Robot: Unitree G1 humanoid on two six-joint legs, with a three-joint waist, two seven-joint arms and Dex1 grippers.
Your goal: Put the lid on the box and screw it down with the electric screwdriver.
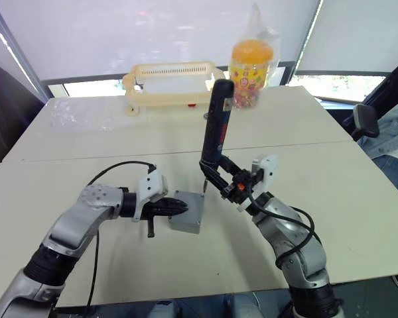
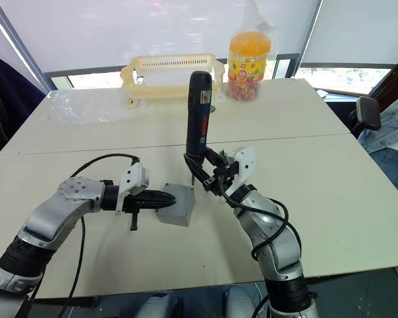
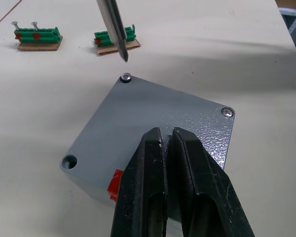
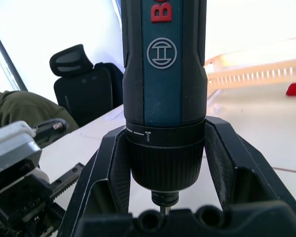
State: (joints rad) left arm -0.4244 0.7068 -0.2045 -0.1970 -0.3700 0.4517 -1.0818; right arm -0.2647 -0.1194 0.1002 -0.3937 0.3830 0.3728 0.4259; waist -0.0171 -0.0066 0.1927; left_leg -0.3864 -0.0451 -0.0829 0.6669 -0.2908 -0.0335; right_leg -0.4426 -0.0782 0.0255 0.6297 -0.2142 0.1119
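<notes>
Behind the box (image 1: pixel 187 212), cream tray (image 1: pixel 172 85), candy jar (image 1: pixel 251 65)

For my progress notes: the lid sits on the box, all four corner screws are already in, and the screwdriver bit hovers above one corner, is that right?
Not quite. The left wrist view shows two screws in the lid, while one corner hole is empty; the fourth corner is hidden. The rest stands: the electric screwdriver hovers its bit above a corner.

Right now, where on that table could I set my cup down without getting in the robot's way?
The near right of the table, beyond the right arm, is bare. The middle is crowded: both jaws, the box and the electric screwdriver.
</notes>
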